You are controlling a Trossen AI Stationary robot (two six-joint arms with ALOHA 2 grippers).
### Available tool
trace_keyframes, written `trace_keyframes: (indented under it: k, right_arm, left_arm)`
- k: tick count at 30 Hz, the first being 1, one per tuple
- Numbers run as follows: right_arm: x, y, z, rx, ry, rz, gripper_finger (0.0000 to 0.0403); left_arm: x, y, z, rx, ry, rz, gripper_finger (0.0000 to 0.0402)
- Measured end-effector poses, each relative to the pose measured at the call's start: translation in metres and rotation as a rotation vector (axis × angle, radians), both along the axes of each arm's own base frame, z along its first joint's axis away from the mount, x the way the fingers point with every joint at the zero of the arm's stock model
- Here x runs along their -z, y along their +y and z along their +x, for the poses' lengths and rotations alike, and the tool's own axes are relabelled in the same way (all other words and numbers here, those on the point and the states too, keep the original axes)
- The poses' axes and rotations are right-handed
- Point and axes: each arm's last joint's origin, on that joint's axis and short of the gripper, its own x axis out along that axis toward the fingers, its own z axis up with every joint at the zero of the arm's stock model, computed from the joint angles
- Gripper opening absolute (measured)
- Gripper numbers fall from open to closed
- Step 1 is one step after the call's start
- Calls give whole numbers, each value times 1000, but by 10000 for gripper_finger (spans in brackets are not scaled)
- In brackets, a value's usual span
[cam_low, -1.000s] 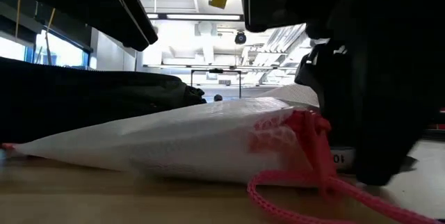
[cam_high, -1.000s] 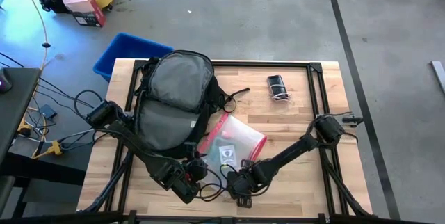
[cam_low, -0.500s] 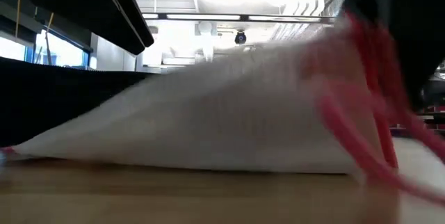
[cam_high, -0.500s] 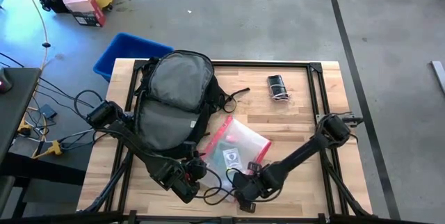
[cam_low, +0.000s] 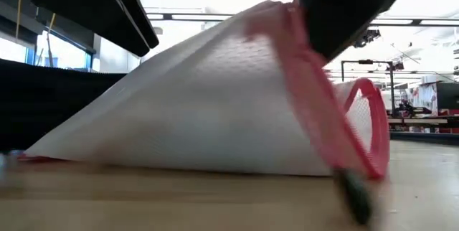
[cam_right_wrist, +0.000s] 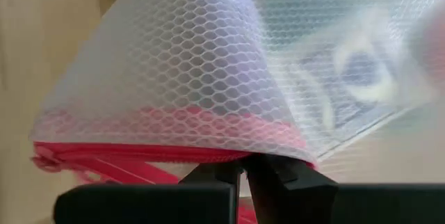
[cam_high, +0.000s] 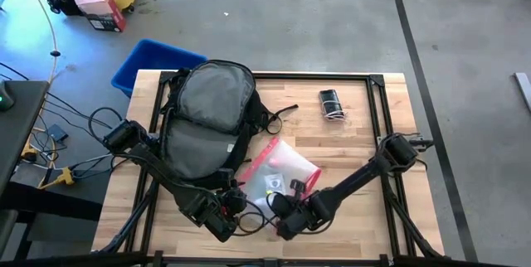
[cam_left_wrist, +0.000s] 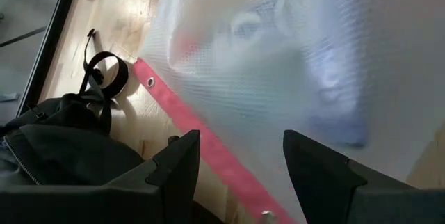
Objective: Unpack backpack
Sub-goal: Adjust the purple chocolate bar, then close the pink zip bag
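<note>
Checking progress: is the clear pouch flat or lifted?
Lifted at one end: the right gripper, shut, holds the pouch by its pink edge.

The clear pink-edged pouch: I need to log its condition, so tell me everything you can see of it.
The pouch is a flat, clear mesh-patterned plastic bag with a pink zip edge and a pink loop cord. Small items show dimly through it. It lies on the wooden table beside the backpack. The right gripper is shut on its pink edge, its fingers pinching the zip, and one end is raised while the far edge rests on the table. The left gripper is open beside it.
</note>
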Motion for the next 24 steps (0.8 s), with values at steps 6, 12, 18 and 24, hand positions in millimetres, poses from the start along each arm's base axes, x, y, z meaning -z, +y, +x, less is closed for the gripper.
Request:
trace_keyframes:
  k: [6, 12, 18, 24]
  right_arm:
    - [-1, -20, 16, -60, -31, -92, 5]
    - [-4, -36, 28, -79, -82, -209, 95]
    - [-5, -41, 29, -85, -66, -211, 211]
    - [1, -28, 6, -60, 67, -198, 246]
  left_arm:
    - [0, 0, 0, -1, -2, 4, 188]
    - [0, -2, -2, 18, 3, 18, 188]
    - [0, -11, -8, 70, 16, 38, 188]
    - [0, -23, -18, 139, 31, 61, 188]
